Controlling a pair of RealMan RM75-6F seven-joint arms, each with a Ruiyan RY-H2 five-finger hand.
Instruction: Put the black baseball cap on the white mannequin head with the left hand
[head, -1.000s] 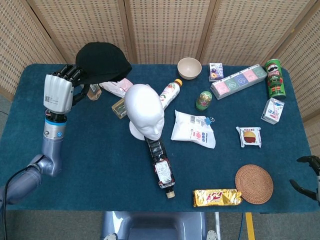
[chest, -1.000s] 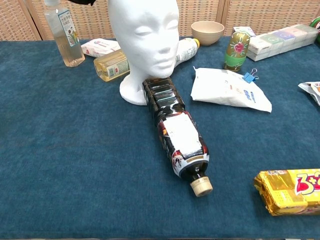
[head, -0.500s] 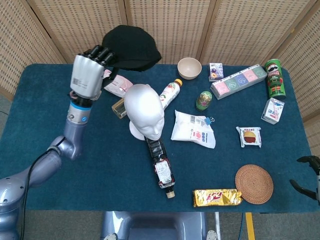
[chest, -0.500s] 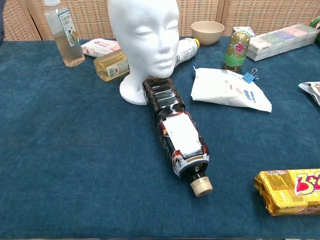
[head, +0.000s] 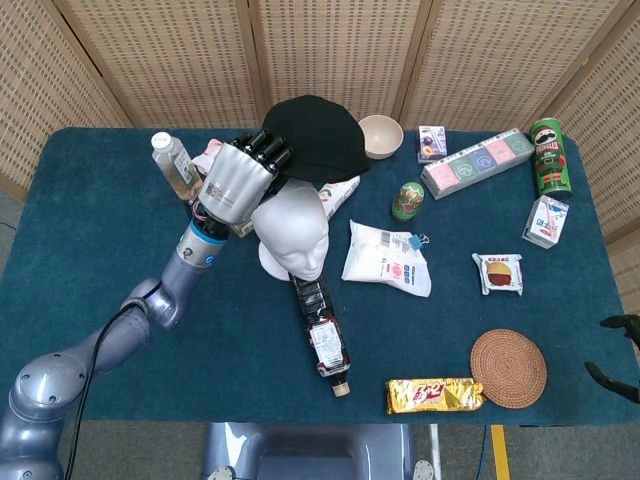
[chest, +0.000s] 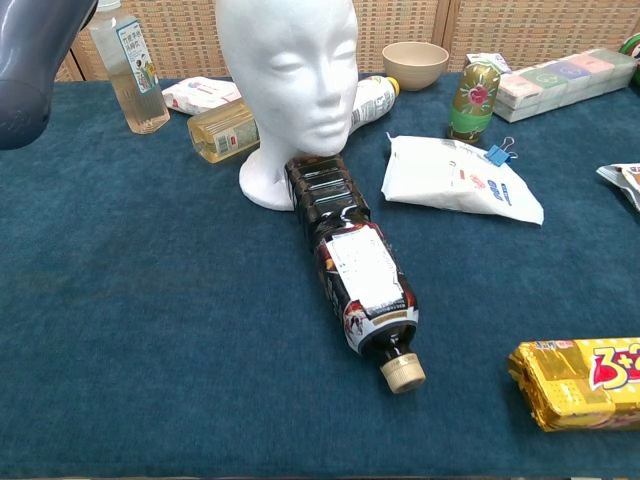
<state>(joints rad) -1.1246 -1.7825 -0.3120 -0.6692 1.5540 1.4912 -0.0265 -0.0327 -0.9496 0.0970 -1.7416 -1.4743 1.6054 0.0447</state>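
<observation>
My left hand (head: 237, 182) holds the black baseball cap (head: 317, 134) by its edge, in the air just behind and above the white mannequin head (head: 290, 232). The cap hangs over the back of the head and I cannot tell whether it touches it. In the chest view the mannequin head (chest: 290, 75) faces the camera, its top cut off by the frame, and only my left forearm (chest: 35, 60) shows at the top left. My right hand (head: 622, 350) peeks in at the right edge of the head view, fingers apart, holding nothing.
A dark cola bottle (head: 320, 325) lies in front of the mannequin's base. A clear bottle (head: 175, 166), a small yellow bottle (chest: 222, 131) and a pink packet (chest: 200, 94) stand to its left. A bowl (head: 379, 136), a white pouch (head: 388, 258), a green can (head: 547, 156), a coaster (head: 508, 367) lie rightward.
My left hand has carried the cap rightward at about the same height, and now holds it just behind the mannequin head. The left forearm has entered the chest view.
</observation>
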